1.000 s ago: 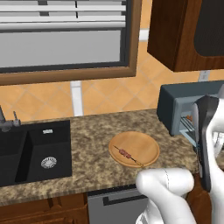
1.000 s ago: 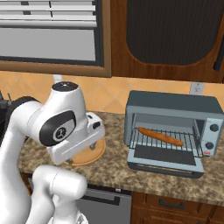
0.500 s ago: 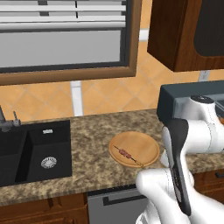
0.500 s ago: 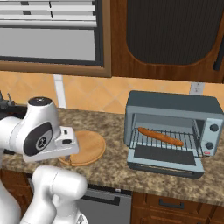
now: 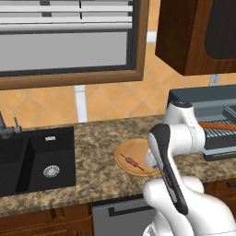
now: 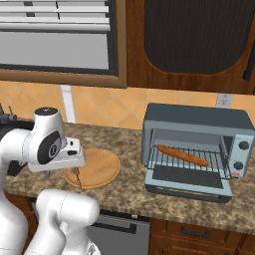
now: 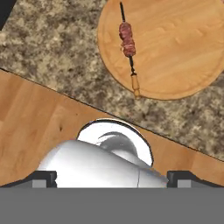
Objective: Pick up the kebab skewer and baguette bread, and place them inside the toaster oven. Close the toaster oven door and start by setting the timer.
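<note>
Thin dark kebab skewer (image 7: 128, 48) with reddish-brown meat chunks at mid-length lies flat on a round pale wooden board (image 7: 183, 52), close to the board's edge on the sink side. The board sits near the front edge of the speckled granite tabletop (image 5: 97, 143), between the black sink (image 5: 32, 161) and the blue-grey boxy toaster oven (image 6: 196, 149).

Claw (image 7: 111, 177): jaws spread about as wide as they go, nothing between them, only the two dark tips showing at the foot of the hand view. It hangs out over the tabletop's front edge, looking down.

Key relation: in the hand view the skewer lies ahead of the claw, well apart, just past the front edge. Its long axis runs nearly straight away from the claw, the pale handle end nearest, the bare point farthest. My reading: the hand must travel forward over the board and come down across the stick at the meat.

Orange-brown baguette bread (image 6: 182, 155) already rests on the wire rack inside the oven; the drop-down toaster oven door (image 6: 188, 183) is open and flat.
</note>
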Robot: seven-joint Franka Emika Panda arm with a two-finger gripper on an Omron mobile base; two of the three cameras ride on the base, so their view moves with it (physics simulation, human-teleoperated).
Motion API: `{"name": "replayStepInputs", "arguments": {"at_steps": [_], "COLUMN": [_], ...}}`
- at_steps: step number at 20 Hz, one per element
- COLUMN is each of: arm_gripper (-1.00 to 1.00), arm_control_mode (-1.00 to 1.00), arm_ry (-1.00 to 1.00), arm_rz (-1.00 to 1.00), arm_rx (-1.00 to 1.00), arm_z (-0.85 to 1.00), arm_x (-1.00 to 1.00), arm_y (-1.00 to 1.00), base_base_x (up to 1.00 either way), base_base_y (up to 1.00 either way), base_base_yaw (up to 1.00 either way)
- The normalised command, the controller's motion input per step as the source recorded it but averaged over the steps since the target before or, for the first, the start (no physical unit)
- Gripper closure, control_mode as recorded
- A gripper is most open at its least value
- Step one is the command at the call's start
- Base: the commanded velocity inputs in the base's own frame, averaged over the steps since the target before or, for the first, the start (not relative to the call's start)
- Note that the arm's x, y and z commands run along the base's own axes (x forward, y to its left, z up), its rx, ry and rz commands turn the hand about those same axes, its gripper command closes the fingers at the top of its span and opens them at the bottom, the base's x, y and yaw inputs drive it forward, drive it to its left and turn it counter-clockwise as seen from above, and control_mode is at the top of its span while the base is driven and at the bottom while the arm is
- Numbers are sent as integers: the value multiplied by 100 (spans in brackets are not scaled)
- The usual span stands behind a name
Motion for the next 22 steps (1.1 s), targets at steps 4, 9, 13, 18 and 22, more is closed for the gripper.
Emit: {"name": "replayStepInputs", "arguments": {"at_steps": [4,9,13,18,22], "arm_gripper": [-100,-100,-100,-100,-100], "arm_control_mode": [-100,-100,-100,-100,-100], "arm_ry": [7,4,0,0,0], "arm_rz": [12,16,15,13,7], "arm_rx": [-3,0,0,0,0], "arm_z": [-48,-50,-50,-35,-33], "arm_x": [82,53,41,48,44], "arm_y": [15,23,7,14,14], "base_base_x": [0,0,0,0,0], "base_base_y": [0,0,0,0,0], "base_base_yaw": [0,0,0,0,0]}}
